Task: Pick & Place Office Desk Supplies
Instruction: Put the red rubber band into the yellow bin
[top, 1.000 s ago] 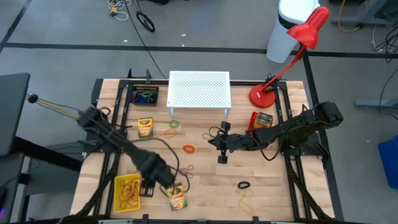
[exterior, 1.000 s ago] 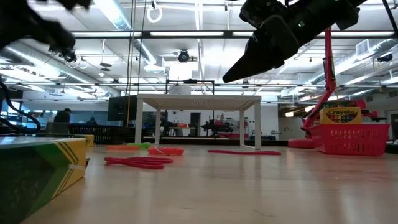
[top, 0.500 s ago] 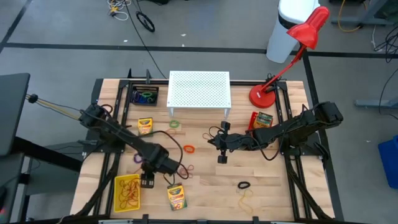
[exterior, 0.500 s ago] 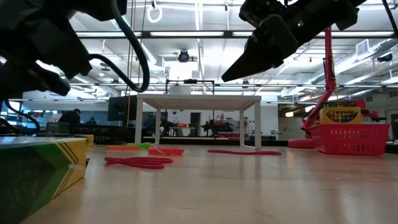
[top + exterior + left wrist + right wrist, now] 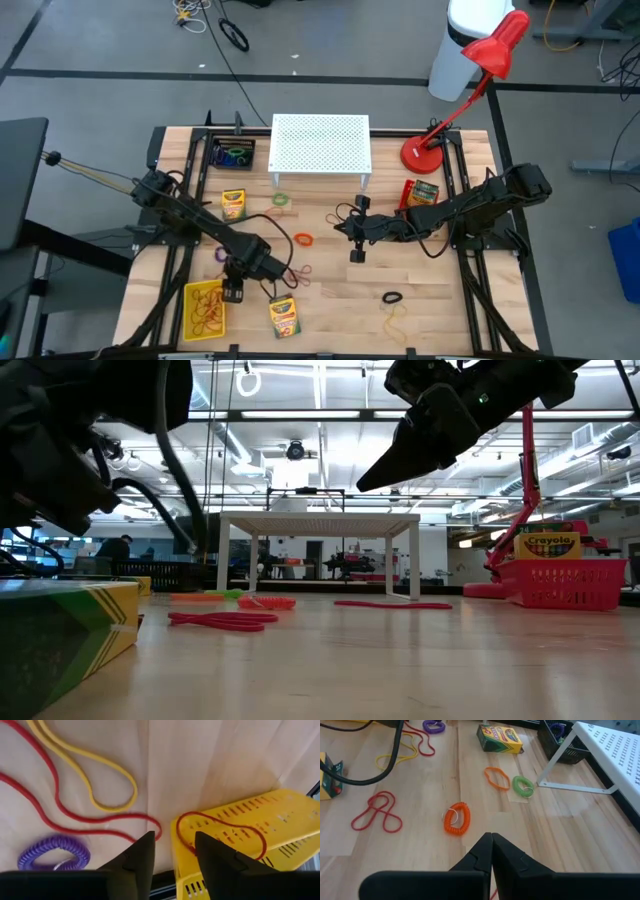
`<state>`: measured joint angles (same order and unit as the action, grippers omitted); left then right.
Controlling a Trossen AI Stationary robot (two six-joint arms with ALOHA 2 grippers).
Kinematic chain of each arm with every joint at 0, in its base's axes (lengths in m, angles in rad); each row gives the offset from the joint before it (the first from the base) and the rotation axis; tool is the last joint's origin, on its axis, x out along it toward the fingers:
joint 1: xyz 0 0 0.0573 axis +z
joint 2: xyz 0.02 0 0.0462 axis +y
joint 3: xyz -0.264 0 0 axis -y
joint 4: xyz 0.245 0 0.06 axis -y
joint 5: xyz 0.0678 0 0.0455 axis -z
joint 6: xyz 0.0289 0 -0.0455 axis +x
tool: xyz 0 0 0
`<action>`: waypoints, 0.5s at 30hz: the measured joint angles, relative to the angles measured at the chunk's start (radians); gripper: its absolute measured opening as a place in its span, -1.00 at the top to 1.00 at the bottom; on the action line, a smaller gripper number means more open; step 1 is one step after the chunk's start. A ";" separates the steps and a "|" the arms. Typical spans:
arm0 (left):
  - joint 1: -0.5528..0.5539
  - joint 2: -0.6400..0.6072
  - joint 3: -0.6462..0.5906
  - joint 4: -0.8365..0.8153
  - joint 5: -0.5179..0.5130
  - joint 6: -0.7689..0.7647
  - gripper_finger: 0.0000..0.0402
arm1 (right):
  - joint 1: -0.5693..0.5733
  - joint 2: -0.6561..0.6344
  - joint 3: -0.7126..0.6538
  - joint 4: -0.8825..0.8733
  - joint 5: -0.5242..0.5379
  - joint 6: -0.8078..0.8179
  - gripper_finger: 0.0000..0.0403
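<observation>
My left gripper (image 5: 175,840) stands open at the near left, pointing steeply down over the right corner of the yellow tray (image 5: 192,296) (image 5: 280,810). A thin red rubber band (image 5: 226,823) lies draped over that corner, one end of it between the fingers. Beside it on the wood lie a purple coil loop (image 5: 54,852), a yellow band (image 5: 95,775) and another red band (image 5: 45,800). A crayon box (image 5: 284,316) lies to the gripper's right. My right gripper (image 5: 357,255) (image 5: 491,839) hangs shut above the table's middle, holding nothing. My left gripper's fingers (image 5: 142,855) stand on either side of the red band's end (image 5: 181,834), where it crosses the tray's rim. I cannot tell whether they touch it.
On the wood lie an orange coil loop (image 5: 456,818), a green loop (image 5: 523,785), red bands (image 5: 375,812), a black loop (image 5: 392,297) and a second crayon box (image 5: 233,204). The white perforated stand (image 5: 320,143), black tray (image 5: 232,155), red basket (image 5: 421,193) and red lamp (image 5: 425,155) fill the far side.
My left gripper has come down toward the yellow tray's right corner, moving a little toward the table's left edge and off the near crayon box. In the low view its arm has sunk into the picture's left side. My right arm has kept still.
</observation>
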<state>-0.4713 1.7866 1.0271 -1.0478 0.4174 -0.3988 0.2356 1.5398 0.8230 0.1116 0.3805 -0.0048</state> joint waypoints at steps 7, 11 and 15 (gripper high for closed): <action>0.000 0.000 0.000 0.048 0.021 -0.003 0.35 | 0.000 0.000 0.000 0.000 0.000 0.000 0.92; 0.008 0.000 0.000 0.046 0.057 -0.025 0.22 | 0.000 0.000 0.000 0.002 0.000 0.000 0.92; 0.004 0.000 0.000 0.046 0.052 -0.020 0.11 | 0.000 0.000 0.000 0.002 0.000 0.000 0.92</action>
<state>-0.4673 1.7866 1.0267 -1.0019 0.4697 -0.4187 0.2356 1.5398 0.8230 0.1132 0.3805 -0.0051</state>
